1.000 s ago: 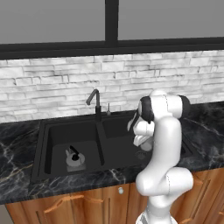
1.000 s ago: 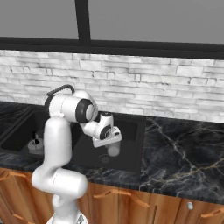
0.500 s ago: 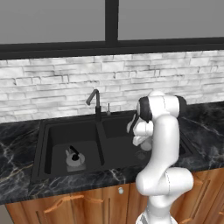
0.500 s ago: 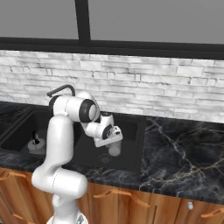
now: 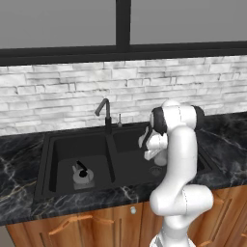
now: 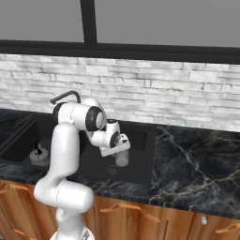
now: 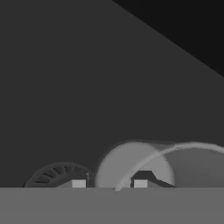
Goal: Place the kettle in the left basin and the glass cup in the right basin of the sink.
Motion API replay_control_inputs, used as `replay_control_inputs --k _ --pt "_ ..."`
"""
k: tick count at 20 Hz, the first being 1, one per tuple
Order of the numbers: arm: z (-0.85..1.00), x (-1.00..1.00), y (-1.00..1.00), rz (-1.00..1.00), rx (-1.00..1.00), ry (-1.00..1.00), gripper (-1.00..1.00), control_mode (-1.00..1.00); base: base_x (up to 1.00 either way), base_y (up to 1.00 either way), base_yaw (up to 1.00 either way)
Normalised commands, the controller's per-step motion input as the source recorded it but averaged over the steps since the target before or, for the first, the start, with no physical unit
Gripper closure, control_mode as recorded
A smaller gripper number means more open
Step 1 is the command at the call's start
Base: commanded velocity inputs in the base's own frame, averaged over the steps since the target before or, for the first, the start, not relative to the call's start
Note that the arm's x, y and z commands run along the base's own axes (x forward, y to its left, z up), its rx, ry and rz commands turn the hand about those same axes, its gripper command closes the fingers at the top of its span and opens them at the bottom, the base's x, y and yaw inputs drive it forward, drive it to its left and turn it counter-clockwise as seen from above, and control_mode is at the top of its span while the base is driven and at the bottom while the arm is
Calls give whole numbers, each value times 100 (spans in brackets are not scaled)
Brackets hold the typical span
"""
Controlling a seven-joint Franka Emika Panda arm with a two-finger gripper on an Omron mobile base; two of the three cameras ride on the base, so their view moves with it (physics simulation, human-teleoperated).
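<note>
Since a second ago my arm has swung the hand (image 6: 123, 151) a little further over the right basin (image 6: 140, 154) and slightly higher, while the base cameras have held their place. From the right base view I see the glass cup (image 6: 122, 158) resting under the hand, on the basin floor and close to the round drain (image 6: 111, 169). Through the hand view the cup (image 7: 144, 164) lies across the bottom of the picture with its rim toward me, the two fingertips (image 7: 78, 183) standing apart, so I read the hand as having let go of the cup. The drain (image 7: 57, 175) shows just beside it there. In the left base view the kettle (image 5: 82, 174) sits upright on the floor of the left basin (image 5: 62, 149), well apart from the hand (image 5: 153, 153). The faucet (image 5: 105, 115) stands behind the divider of the sink (image 5: 44, 159), set into the dark marbled surface (image 6: 197, 159).
</note>
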Motion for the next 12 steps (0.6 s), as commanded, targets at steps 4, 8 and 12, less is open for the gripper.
replay_control_inputs --k 4,8,12 --pt "-1 0 -8 0 0 0 -100 -100 0 0 0" --pt "15 -2 -6 0 0 0 -100 -100 0 0 0" --pt "31 -10 0 0 0 0 -100 -100 0 0 0"
